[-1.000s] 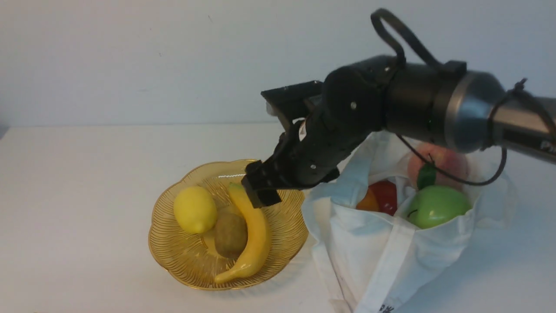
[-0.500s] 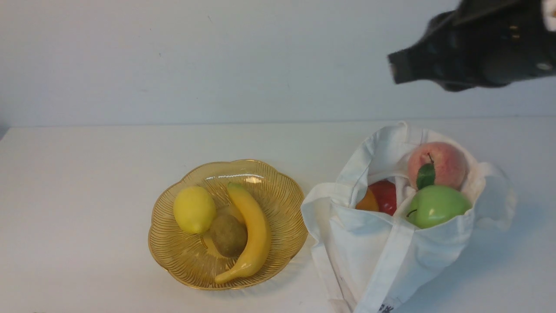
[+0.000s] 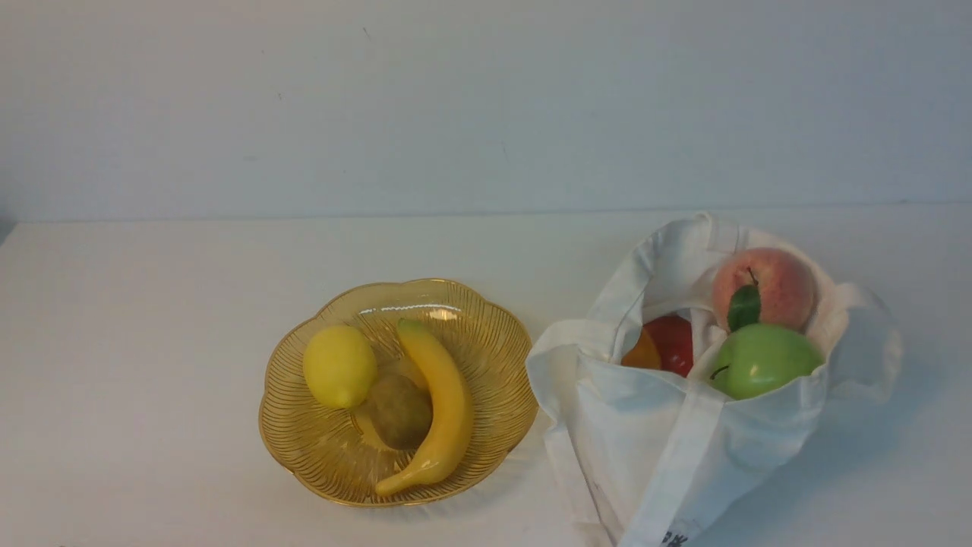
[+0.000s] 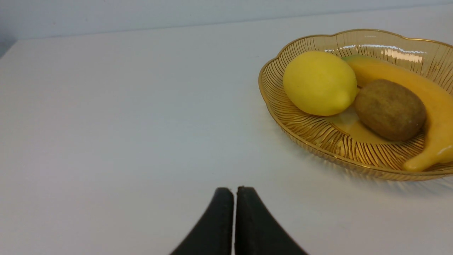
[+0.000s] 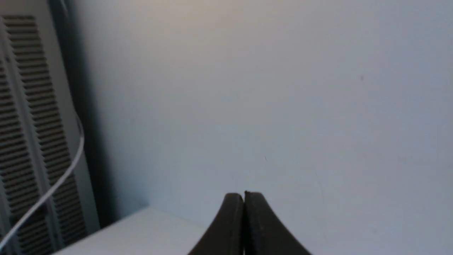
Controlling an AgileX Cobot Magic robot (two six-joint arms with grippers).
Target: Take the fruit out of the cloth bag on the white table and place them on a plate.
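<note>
The white tabletop (image 3: pixel 152 342) fills the lower two thirds of the front view, with a plain pale wall (image 3: pixel 486 99) behind it. No arm is seen in this view. A second ago the right arm reached across the middle of the frame to the plate's far rim. Half a second ago only its dark end was left at the upper right. That corner is now cleared.

The bag (image 3: pixel 683 448) is slumped at the lower right, its mouth open toward the upper right and a strap draped down its front. Small dark lettering (image 3: pixel 672 538) is cut off by the bottom edge. The plate (image 3: pixel 319 456) lies at lower centre, just beside the bag's left edge. Neither has been shifted since the earlier frames.

The banana (image 3: pixel 444 403) is laid on the right side of the plate, its curve bowed toward the bag. In the bag's mouth the apple (image 3: pixel 763 361) is seated at the front. The peach (image 3: pixel 767 285) is set directly above it, with its leaf (image 3: pixel 745 308) hanging between them. The lemon (image 3: pixel 339 367) is placed at the plate's left. The red-orange fruit (image 3: pixel 668 342) is half buried in cloth left of the apple. The kiwi (image 3: pixel 399 410) is wedged between lemon and banana, touching both.

In the left wrist view, the left jaws are pressed together and nothing is held. They are poised above bare tabletop, well apart from the plate. In the right wrist view, the right jaws are likewise closed on nothing and are pointed at the wall. A louvred panel (image 5: pixel 21 141) and a white cable (image 5: pixel 53 187) are seen to one side.
</note>
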